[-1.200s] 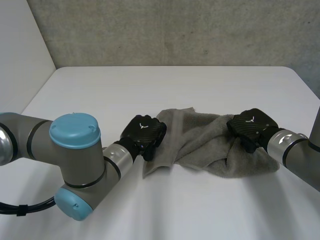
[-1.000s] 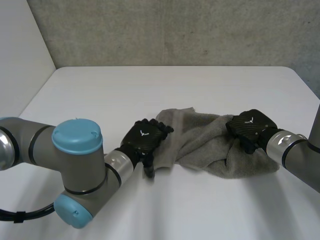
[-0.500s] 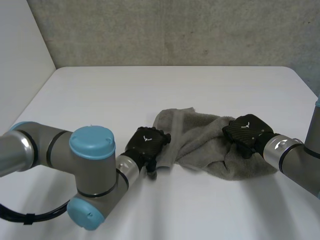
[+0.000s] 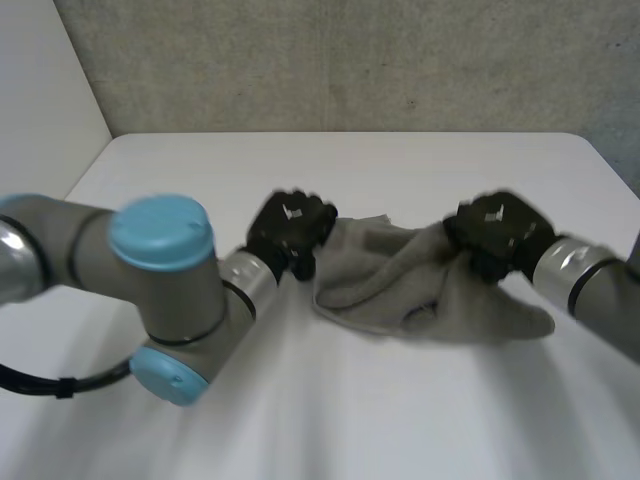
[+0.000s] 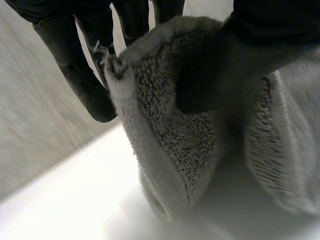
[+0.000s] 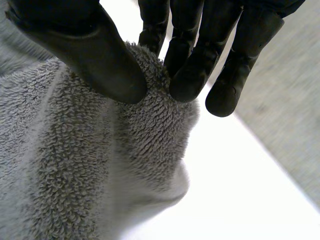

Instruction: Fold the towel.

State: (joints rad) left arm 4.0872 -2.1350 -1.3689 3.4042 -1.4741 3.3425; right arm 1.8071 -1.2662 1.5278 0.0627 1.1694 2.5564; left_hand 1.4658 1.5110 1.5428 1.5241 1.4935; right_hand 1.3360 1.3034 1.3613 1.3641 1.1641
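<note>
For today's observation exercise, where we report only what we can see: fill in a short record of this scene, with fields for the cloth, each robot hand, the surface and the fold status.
Towel: grey terry towel, rumpled, its lower part lying on the table
Left hand: left hand pinches a hemmed edge at the towel's left end between thumb and fingers
Right hand: right hand pinches a bunch of cloth at the towel's right end between thumb and fingers
Surface: white table
Fold status: no neat fold yet
</note>
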